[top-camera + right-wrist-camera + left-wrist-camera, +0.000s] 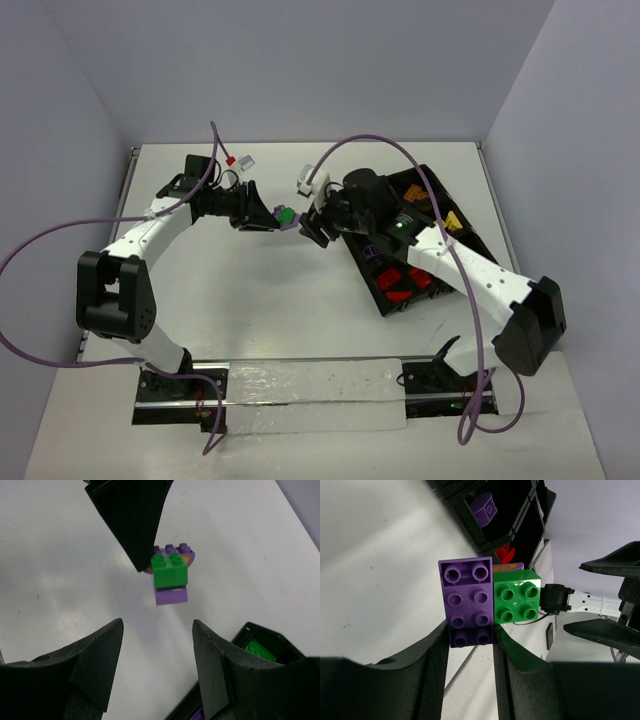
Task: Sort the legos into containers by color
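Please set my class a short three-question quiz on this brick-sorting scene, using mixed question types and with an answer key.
1. True or false: the left tool grips the green brick directly.
2. The right tool is: A) shut on an orange brick; B) open, holding nothing; C) shut on a yellow brick.
3. In the top view, what colour are the bricks at the lowest end of the black tray?
Key: 1 false: it clamps the purple brick, with the green one attached beside it. 2 B. 3 red bricks.
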{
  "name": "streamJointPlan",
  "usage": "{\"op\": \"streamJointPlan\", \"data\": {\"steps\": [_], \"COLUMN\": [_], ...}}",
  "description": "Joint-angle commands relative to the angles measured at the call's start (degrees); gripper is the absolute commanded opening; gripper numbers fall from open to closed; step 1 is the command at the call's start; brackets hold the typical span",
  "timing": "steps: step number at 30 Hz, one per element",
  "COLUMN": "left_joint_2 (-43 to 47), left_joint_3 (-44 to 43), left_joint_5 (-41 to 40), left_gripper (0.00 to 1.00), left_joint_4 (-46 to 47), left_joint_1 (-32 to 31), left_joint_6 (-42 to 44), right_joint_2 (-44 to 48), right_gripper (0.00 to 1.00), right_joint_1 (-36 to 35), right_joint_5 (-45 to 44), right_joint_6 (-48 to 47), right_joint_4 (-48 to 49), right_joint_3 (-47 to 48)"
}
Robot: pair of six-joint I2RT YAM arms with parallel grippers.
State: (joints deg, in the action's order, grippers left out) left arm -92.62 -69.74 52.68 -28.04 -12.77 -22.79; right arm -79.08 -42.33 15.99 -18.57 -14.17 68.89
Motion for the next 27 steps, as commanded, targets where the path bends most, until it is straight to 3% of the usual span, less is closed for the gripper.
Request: {"op": "streamJointPlan", "data": {"steps": [1,18,21,27], "left_joint_2": [1.89,4.37,4.81,4.88], "left_joint_3": [0.48,2.06,2.56,3.23], "left_joint_5": [1.79,1.89,2.09,2.34], "left_gripper": [0.00,0.00,0.00,0.00], "left_joint_4": [0.52,1.31,1.75,2.13], "left_joint_1": [-0.50,-0.50,-0.50,-0.50], "left_joint_6": [1.34,0.90,0.81,0.50], "right_joint_2": [-3.60,-13.19,-13.68,-14.63], "right_gripper": [0.64,0.65,0.60,0.38], "right_joint_1": [-1.32,-2.76,-2.76,-2.74], "right_joint_5": [1.67,1.51,1.36,2.71], "right_joint_6": [-5.49,-4.64,-4.61,-3.18], "right_joint_4": [0.09,0.01,0.38,0.13], "right_joint_3": [6.00,11.72,11.59,12.72]}}
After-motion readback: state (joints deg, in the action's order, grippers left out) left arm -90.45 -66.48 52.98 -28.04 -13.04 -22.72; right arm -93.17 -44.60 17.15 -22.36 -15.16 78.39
